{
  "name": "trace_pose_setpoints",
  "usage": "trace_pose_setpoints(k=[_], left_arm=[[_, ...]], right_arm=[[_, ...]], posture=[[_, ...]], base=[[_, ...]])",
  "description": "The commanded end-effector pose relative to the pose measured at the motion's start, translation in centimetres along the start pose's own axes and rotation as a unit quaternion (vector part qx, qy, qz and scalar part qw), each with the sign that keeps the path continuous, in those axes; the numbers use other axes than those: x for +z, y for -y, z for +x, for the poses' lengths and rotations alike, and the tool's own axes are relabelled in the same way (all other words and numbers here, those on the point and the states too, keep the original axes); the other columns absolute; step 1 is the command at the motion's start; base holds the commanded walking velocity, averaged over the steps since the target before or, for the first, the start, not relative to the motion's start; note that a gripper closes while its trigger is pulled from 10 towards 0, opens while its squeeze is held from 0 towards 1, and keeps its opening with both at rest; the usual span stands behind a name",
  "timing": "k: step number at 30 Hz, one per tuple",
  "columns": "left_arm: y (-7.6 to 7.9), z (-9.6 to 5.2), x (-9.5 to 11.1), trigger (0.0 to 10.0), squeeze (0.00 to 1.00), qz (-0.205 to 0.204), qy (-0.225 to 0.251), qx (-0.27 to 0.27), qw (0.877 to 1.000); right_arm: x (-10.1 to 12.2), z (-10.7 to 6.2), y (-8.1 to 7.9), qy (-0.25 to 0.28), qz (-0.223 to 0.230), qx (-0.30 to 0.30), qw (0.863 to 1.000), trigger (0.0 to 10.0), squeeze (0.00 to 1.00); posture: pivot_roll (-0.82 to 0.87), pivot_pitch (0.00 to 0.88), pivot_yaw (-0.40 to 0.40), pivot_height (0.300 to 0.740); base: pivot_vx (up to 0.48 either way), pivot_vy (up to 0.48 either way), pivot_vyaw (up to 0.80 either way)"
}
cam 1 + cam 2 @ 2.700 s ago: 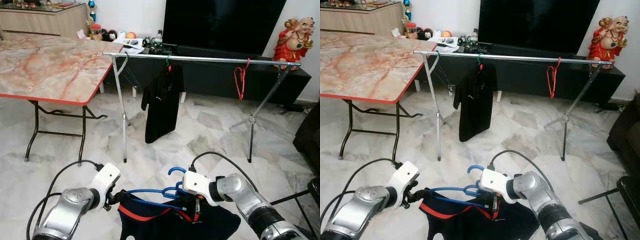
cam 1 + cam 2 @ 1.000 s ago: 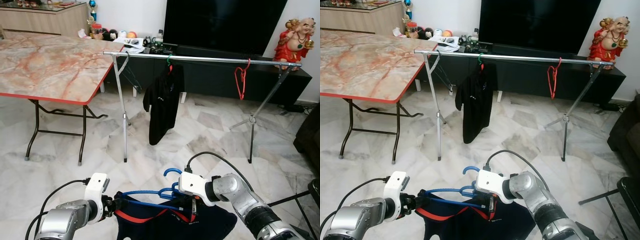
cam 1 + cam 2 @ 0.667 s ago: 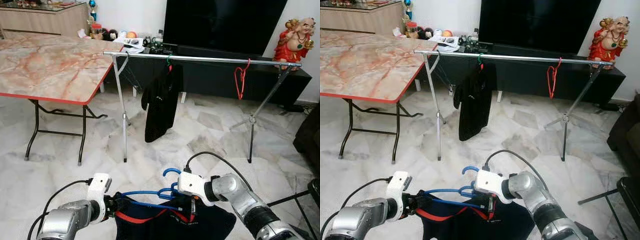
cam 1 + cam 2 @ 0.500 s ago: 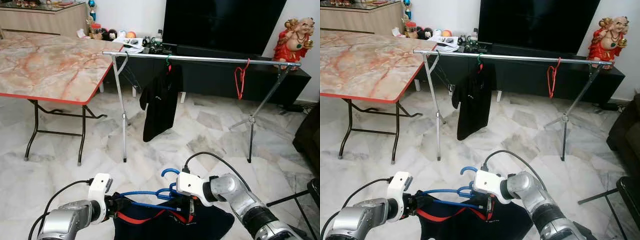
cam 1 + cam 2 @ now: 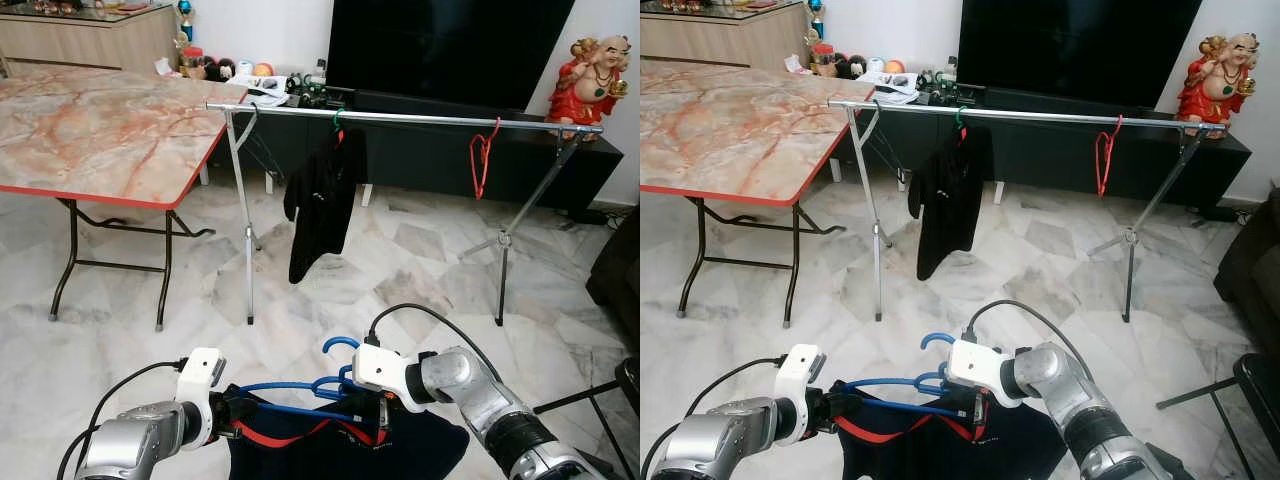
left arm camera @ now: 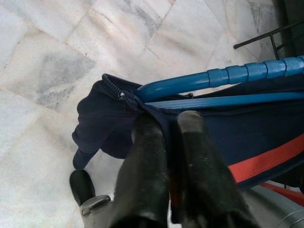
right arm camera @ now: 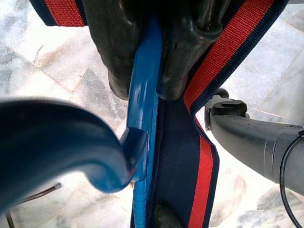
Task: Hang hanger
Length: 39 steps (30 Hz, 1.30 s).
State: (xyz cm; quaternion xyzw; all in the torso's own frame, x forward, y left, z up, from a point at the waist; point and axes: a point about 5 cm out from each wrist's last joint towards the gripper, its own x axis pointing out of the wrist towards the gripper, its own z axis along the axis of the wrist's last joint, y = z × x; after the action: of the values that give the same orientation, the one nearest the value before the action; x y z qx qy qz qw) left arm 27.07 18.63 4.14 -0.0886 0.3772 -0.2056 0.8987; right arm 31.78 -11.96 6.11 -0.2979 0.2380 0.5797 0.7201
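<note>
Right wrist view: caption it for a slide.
Right tool shut on the blue hanger by its hook, navy shirt with red stripe draped on it, over marble floor.

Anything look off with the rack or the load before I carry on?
One thing: the black shirt on the rail hangs lopsided, bunched and slanting to one side. The red hanger hangs bare. The blue hanger with the navy garment is gripped by the right gripper; the left gripper pinches the collar.

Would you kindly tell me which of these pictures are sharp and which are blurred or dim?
Both eye views are evenly lit and sharp out to the rack. In the right wrist view the blue hanger hook looms blurred up close. In the left wrist view the near fingers look soft, while the navy garment stays crisp.
</note>
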Motion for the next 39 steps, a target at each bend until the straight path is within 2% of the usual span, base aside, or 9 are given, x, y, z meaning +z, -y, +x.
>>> trace_pose_setpoints(k=[1, 5, 17, 23, 26, 31, 35, 38, 39], left_arm=[[0.1, 0.2, -0.2, 0.0, 0.0, 0.004, -0.003, 0.001, 1.0], [-0.3, 0.2, -0.1, 0.0, 0.0, 0.01, 0.004, 0.016, 1.0], [-2.2, -0.8, 2.5, 0.0, 0.0, -0.015, 0.107, 0.084, 0.991], [-3.2, -0.8, 1.6, 0.0, 0.0, 0.001, 0.073, 0.131, 0.989], [-4.2, -0.5, -0.4, 0.0, 0.0, 0.027, 0.009, 0.169, 0.985], [-4.3, -0.3, -1.9, 0.0, 0.0, 0.066, -0.038, 0.178, 0.981], [-3.1, 0.3, -2.7, 0.0, 0.0, 0.085, -0.056, 0.12, 0.988], [-1.9, 0.3, -1.9, 0.0, 0.0, 0.1, -0.026, 0.072, 0.992], [-1.3, 0.2, -1.3, 0.0, 0.0, 0.1, -0.009, 0.05, 0.994]], right_arm=[[1.4, -0.6, 1.1, 0.015, -0.026, -0.015, 0.999, 0.0, 0.0], [1.4, -0.6, 1.1, 0.014, -0.026, -0.015, 0.999, 0.0, 0.0], [-0.6, -1.1, 0.8, -0.043, -0.038, -0.016, 0.998, 0.0, 0.0], [-0.7, -1.5, 1.1, -0.032, -0.025, -0.035, 0.999, 0.0, 0.0], [0.0, -2.4, 1.7, 0.007, -0.01, -0.038, 0.999, 0.0, 0.0], [0.4, -3.2, 2.1, 0.034, -0.001, -0.032, 0.999, 0.0, 0.0], [1.0, -3.6, 2.5, 0.067, 0.011, -0.047, 0.997, 0.0, 0.0], [2.5, -3.2, 3.2, 0.14, 0.039, -0.101, 0.984, 0.0, 0.0], [3.6, -2.7, 3.6, 0.186, 0.065, -0.136, 0.971, 0.0, 0.0]], posture=[[0.22, 0.0, -0.108, 0.74], [0.22, 0.0, -0.108, 0.74], [0.21, 0.0, -0.113, 0.74], [0.21, 0.0, -0.113, 0.74], [0.21, 0.0, -0.111, 0.74], [0.21, 0.0, -0.111, 0.74], [0.2, 0.0, -0.114, 0.74], [0.2, 0.0, -0.115, 0.74], [0.2, 0.0, -0.115, 0.74]], base=[[0.0, 0.0, 0.0], [0.0, 0.0, 0.0], [0.0, 0.0, 0.0], [0.0, 0.0, 0.0], [0.0, 0.0, 0.0], [0.0, 0.0, 0.0], [0.0, 0.0, 0.0], [0.0, 0.0, 0.0], [0.0, 0.0, 0.0]])
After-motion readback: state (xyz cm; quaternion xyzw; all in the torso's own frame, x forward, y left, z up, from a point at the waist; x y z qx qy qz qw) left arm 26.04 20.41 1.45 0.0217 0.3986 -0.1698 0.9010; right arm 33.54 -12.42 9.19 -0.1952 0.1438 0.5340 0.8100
